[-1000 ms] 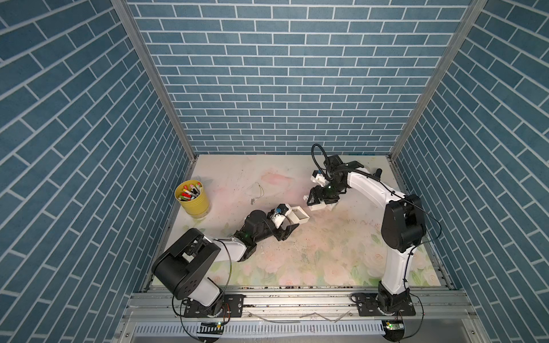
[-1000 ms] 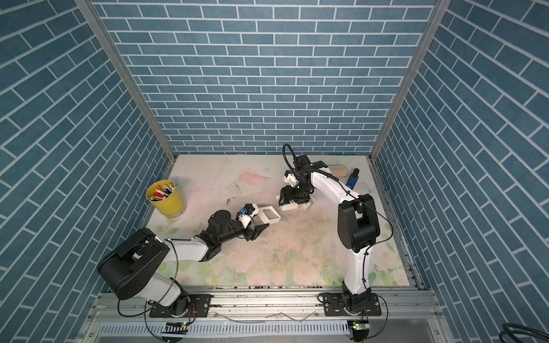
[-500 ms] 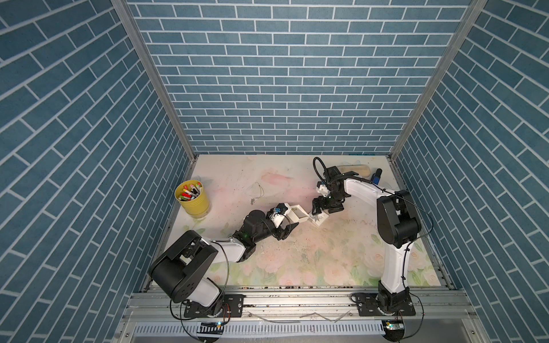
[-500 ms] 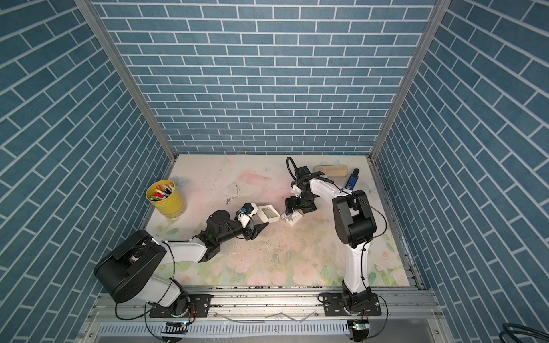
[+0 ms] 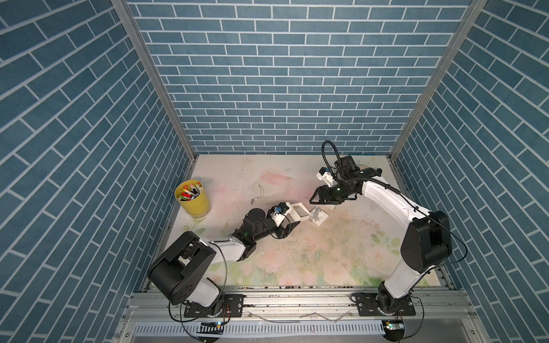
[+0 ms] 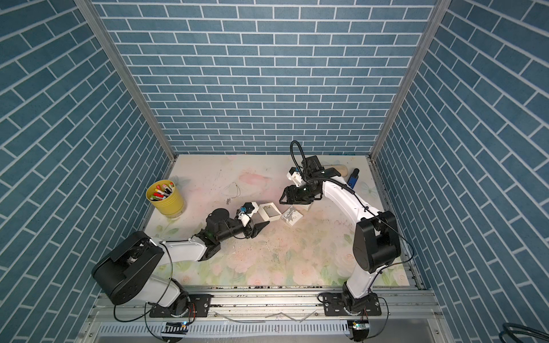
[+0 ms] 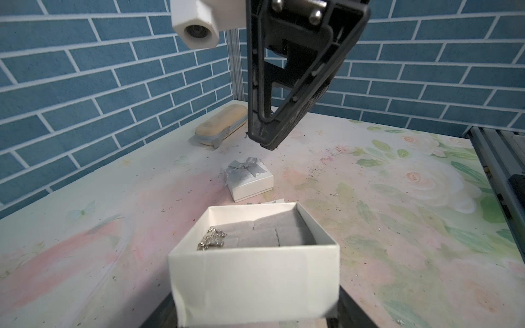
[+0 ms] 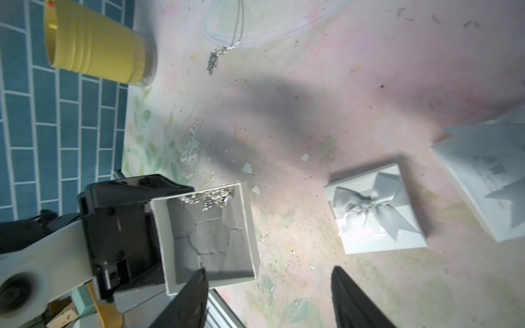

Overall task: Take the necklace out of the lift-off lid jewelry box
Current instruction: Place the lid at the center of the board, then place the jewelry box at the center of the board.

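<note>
Top views: left gripper (image 5: 293, 216) seemingly clamps the open jewelry box (image 5: 303, 211); lid (image 5: 318, 216) beside it; yellow cup (image 5: 192, 198) holds markers (image 5: 190, 190).
Left wrist: necklace (image 7: 211, 241) bunched in a box corner.
Right wrist: right gripper (image 8: 268, 269) jaws wide apart, empty.

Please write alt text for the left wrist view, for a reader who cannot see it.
An open white box holds a silver necklace on grey padding. Beyond it lies a bow-topped lid; the right pincer hangs above.

No text, label or number is legible anywhere.
</note>
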Robot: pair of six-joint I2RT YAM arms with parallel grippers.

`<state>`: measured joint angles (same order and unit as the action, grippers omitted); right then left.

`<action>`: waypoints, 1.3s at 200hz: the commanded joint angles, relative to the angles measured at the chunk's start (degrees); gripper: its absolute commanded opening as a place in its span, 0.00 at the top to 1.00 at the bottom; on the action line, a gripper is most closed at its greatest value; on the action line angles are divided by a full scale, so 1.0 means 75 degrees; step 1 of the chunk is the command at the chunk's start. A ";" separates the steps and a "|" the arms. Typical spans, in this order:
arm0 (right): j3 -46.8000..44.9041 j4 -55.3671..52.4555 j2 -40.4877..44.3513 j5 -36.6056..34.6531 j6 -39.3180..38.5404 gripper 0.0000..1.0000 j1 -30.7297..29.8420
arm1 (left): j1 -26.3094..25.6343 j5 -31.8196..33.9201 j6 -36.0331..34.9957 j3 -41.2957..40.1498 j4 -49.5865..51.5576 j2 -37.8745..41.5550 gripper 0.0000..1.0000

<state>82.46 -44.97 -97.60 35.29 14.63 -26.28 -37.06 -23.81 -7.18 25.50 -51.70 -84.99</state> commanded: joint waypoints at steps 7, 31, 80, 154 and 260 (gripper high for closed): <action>-0.0218 0.0006 -0.0064 0.0561 0.0359 0.39 -0.0160 | -0.0028 -0.0133 -0.0144 0.0151 -0.0227 0.0197 0.46; -0.0184 0.0043 -0.0209 0.0567 0.0363 0.52 -0.0210 | -0.0028 -0.0165 -0.0144 0.0153 -0.0165 0.0310 0.46; 0.0205 -0.0069 -0.0672 0.0578 0.0288 0.64 -0.0316 | -0.0028 -0.0204 -0.0156 0.0108 -0.0079 0.0467 0.46; 0.0565 -0.0245 -0.0967 0.0734 0.0275 0.96 -0.0421 | -0.0027 -0.0159 -0.0307 0.0095 0.0121 0.0501 0.44; 0.0082 -0.0046 -0.0785 -0.2232 0.0545 1.00 -0.0922 | -0.0028 0.0982 -0.0058 -0.0686 0.0801 0.1505 0.01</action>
<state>84.79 -45.47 -104.07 29.87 17.17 -31.11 -37.06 -21.54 -8.56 23.88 -47.24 -77.41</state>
